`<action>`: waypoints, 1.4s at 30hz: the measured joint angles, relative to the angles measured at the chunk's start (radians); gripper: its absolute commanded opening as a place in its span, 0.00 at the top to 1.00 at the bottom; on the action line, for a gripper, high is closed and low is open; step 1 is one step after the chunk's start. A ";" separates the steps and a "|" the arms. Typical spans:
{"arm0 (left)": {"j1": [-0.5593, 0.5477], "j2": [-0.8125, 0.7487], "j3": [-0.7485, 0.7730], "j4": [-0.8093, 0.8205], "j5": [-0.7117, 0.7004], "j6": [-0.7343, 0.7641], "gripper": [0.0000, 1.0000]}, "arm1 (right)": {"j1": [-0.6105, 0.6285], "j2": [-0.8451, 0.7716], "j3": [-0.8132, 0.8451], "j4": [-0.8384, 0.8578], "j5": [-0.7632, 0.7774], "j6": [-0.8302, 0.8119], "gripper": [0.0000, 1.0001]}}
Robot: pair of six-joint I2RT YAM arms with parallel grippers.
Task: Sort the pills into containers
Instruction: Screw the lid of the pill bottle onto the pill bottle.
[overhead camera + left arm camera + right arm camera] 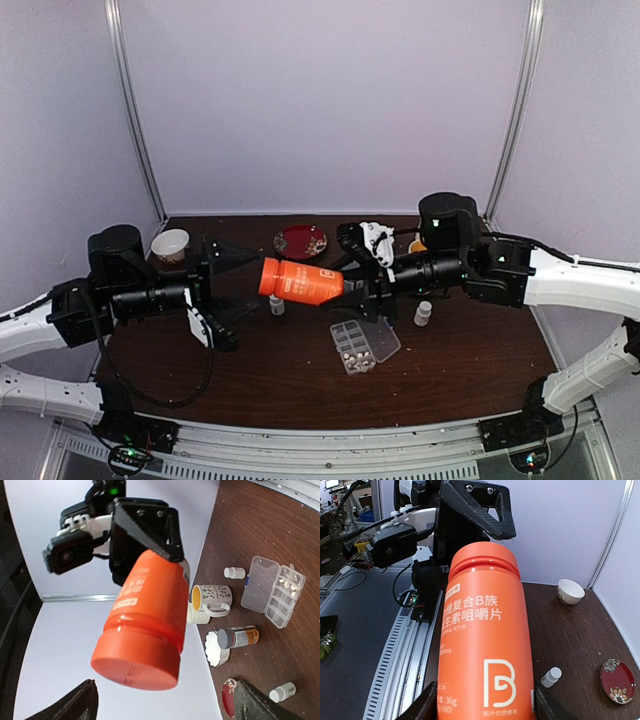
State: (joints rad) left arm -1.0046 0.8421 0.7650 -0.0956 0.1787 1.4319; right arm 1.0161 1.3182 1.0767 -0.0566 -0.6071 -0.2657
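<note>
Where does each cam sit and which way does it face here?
Top external: above, behind the bases, looking down at the table; both arms, left end effector and right end effector show.
Left wrist: looks past its own fingers at the orange bottle.
Right wrist: looks along the orange bottle toward the left arm; own fingers below.
Shared: orange bottle in all; organizer box in top and left wrist.

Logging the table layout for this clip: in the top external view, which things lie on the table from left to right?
White bowl → red plate → clear organizer box → small white bottle. The orange bottle and a second small white bottle overlap the plate's span, so they are omitted.
</note>
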 measured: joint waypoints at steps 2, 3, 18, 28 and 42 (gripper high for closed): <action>0.005 -0.023 -0.022 0.032 0.000 -0.084 0.03 | 0.000 -0.012 0.000 0.000 0.000 -0.009 1.00; 0.005 -0.031 -0.037 0.054 0.000 -0.134 0.02 | 0.000 -0.019 0.000 0.000 0.000 -0.016 1.00; 0.006 -0.069 0.114 0.040 -0.209 -1.193 0.02 | 0.000 -0.104 -0.095 0.126 0.131 -0.022 1.00; 0.197 0.124 0.409 -0.177 0.099 -1.764 0.03 | 0.000 -0.146 -0.180 0.294 0.242 -0.016 1.00; 0.242 0.319 0.507 -0.296 0.435 -2.091 0.05 | 0.001 -0.116 -0.179 0.296 0.247 -0.050 1.00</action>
State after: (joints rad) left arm -0.7628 1.1606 1.2716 -0.3920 0.6140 -0.6590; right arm 1.0172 1.2026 0.8974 0.2398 -0.3599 -0.3161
